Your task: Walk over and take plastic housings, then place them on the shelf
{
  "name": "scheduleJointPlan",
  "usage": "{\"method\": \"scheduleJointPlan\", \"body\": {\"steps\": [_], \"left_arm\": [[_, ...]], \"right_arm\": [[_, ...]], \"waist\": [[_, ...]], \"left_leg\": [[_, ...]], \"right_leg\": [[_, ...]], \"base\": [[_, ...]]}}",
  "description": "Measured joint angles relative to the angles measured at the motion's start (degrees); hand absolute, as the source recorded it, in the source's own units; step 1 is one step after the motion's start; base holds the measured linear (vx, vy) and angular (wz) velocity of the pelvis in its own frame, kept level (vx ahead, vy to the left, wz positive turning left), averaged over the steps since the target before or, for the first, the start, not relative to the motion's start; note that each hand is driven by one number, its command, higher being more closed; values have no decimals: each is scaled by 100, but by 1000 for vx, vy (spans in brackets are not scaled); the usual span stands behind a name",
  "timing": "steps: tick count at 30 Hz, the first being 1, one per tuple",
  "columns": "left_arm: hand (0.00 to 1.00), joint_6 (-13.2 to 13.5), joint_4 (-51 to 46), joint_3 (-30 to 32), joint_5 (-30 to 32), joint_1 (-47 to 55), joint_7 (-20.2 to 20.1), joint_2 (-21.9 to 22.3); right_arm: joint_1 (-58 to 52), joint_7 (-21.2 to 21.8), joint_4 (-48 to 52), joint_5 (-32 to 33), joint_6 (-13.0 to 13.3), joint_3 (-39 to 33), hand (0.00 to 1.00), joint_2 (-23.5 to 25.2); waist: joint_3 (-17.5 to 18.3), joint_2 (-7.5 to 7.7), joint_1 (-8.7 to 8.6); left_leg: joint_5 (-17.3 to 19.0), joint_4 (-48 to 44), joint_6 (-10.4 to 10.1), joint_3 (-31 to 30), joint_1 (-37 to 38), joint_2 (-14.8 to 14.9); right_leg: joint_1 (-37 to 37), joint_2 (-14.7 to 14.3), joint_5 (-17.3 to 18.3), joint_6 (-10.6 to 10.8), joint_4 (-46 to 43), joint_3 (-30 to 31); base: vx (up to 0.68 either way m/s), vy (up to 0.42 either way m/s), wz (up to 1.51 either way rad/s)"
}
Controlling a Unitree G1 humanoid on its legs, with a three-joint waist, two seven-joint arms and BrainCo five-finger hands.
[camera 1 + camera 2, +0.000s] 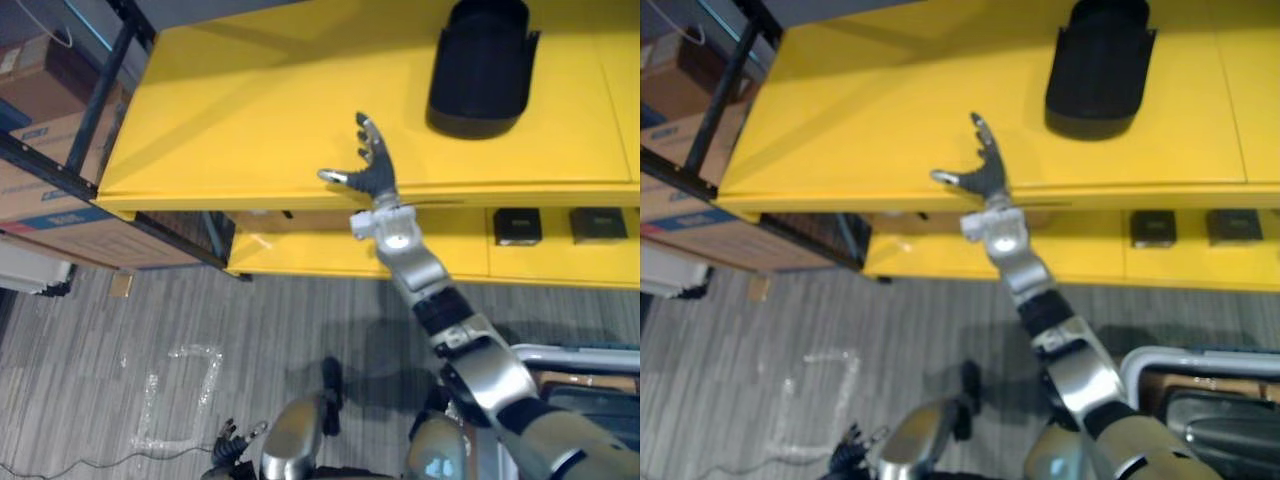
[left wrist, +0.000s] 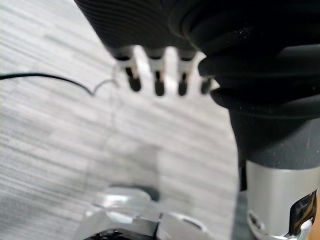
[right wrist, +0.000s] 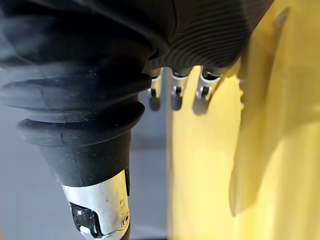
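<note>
**Right hand spread at the shelf's front edge, housing set farther back**

The right hand (image 1: 372, 165) is raised over the front edge of the yellow shelf (image 1: 250, 110), fingers and thumb spread, holding nothing. The black plastic housing (image 1: 480, 70) stands on the shelf top, well back and to the right of the hand, with bare yellow surface between them and to the left. The left hand (image 1: 232, 443) hangs low over the grey floor (image 1: 120, 330), fingers relaxed. Two small black boxes (image 1: 517, 225) sit on the lower shelf (image 1: 330, 255).
</note>
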State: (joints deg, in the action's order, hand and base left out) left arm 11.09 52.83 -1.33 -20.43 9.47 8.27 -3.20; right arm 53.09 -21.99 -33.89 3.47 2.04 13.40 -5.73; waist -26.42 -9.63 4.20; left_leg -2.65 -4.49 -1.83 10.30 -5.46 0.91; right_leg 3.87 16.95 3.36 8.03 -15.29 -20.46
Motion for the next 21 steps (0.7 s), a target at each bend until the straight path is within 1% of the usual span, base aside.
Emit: {"method": "scheduleJointPlan", "body": {"steps": [4,6,8,11,14,17,21], "left_arm": [[0,-7,1,-9,0,0,-11,1],[0,-8,0,-72,0,0,-45,0],[0,-9,1,-193,0,0,-58,2],[0,-7,0,-211,1,-1,-82,2],[0,-6,-2,-220,1,-4,-164,2],[0,-7,-2,-227,3,-4,-231,3],[0,-8,-2,-228,1,-6,-243,2]], "right_arm": [[64,-193,-79,1,0,-146,0,-28],[64,-270,-79,0,0,-198,0,-35],[65,-370,-80,-2,-7,-211,0,-70],[69,-447,-80,-2,-1,-275,0,-72],[101,-483,-79,-94,21,-360,0,-157],[102,-560,-79,-203,43,-454,0,-248],[102,-553,-69,-202,53,-491,0,-326]], "waist": [[-4,-9,-4],[-11,-55,-8],[1,-157,-7],[-2,-211,-24],[-1,-212,-41],[-1,-212,-45],[-1,-212,-58]], "left_leg": [[-7,0,-1,-10,0,-6],[-13,3,-3,-15,1,-5],[-24,14,-12,-19,7,-7],[-74,97,-28,-19,43,-5],[-159,209,-40,-13,47,9],[-161,208,-42,-7,52,19],[-161,208,-41,16,53,21]], "right_leg": [[1,9,3,0,-20,-1],[5,11,6,-2,-29,0],[13,20,26,-19,-30,2],[51,23,62,-37,-87,14],[118,9,62,-37,-120,27],[120,0,62,-39,-129,32],[141,-3,61,-39,-134,60]], "base": [[-1,-1,1],[-15,-2,0],[-32,-4,1],[0,0,0],[0,0,0],[0,0,0],[0,-4,-2]]}}
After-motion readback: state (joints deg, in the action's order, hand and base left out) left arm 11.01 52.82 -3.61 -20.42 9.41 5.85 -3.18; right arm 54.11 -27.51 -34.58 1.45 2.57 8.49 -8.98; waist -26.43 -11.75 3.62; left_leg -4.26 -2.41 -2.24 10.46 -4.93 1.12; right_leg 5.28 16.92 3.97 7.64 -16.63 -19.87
